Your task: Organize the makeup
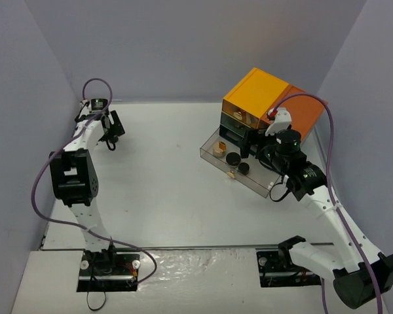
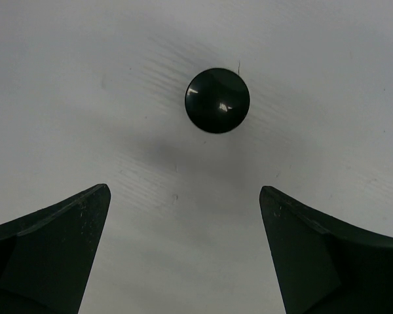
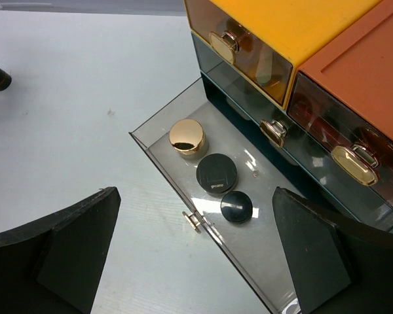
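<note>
Item: small round glossy black jar [image 2: 217,101], alone on white desk [image 2: 65,98], just ahead of my left tool [image 2: 183,190], which is spread wide and empty. My right tool [image 3: 196,193], likewise wide and empty, hangs over clear plastic drawer [image 3: 144,140] holding gold-lidded jar [image 3: 187,136] and flat black compact [image 3: 216,174]. Hazard: the slick domed lid could squirt out of an off-centre pinch.

We see one marking: a small pale line of print on the black compact [image 3: 217,174] in the open drawer [image 3: 268,255]. It is too small for us to read.
</note>
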`<action>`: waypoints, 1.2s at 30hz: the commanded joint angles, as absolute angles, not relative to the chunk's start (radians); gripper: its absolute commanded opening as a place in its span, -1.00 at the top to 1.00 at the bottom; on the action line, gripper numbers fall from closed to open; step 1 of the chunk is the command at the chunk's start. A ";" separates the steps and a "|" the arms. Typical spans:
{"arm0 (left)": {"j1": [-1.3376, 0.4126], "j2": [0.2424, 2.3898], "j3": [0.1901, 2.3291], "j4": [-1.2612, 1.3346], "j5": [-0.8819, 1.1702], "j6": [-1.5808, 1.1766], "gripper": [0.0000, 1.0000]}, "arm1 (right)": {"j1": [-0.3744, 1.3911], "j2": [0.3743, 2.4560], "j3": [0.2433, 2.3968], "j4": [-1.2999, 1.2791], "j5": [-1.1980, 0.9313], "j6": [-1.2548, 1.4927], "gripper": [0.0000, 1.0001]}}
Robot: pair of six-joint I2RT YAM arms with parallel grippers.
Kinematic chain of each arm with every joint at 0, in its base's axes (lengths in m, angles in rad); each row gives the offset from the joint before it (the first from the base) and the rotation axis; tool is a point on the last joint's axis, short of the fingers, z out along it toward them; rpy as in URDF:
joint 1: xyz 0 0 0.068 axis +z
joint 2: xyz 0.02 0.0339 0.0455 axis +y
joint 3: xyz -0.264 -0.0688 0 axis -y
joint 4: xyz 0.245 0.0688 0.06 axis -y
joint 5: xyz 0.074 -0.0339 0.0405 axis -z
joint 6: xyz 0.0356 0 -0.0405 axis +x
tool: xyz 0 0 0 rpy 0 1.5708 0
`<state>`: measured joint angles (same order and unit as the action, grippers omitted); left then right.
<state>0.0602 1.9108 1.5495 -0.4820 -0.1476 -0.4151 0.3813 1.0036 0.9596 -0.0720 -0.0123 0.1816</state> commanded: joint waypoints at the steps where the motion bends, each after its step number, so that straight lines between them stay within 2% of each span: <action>1: 0.084 2.023 1.746 -0.503 -0.103 -0.381 -0.94 | 0.384 0.993 0.978 -0.062 -0.065 0.128 -1.00; 6: 0.090 2.185 1.911 -0.546 -0.077 -0.351 -0.92 | 0.385 0.999 0.967 -0.074 -0.095 0.123 -1.00; 14: 0.111 2.326 2.034 -0.602 -0.042 -0.370 -0.63 | 0.383 0.985 0.956 -0.089 -0.068 0.117 -1.00; 17: 0.112 2.343 2.036 -0.611 -0.034 -0.373 -0.24 | 0.383 0.984 0.956 -0.092 -0.065 0.116 -1.00; 21: 0.112 2.313 1.981 -0.588 -0.028 -0.374 0.65 | 0.383 0.994 0.959 -0.094 -0.071 0.117 -1.00; 24: 0.105 2.229 1.889 -0.554 -0.020 -0.368 1.00 | 0.385 1.009 0.965 -0.094 -0.077 0.118 -1.00; 30: 0.038 1.991 1.628 -0.484 -0.001 -0.374 1.00 | 0.385 1.049 0.979 -0.090 -0.092 0.121 -1.00; 36: -0.221 1.783 1.385 -0.443 -0.034 -0.419 1.00 | 0.385 1.069 0.971 -0.077 -0.118 0.136 -1.00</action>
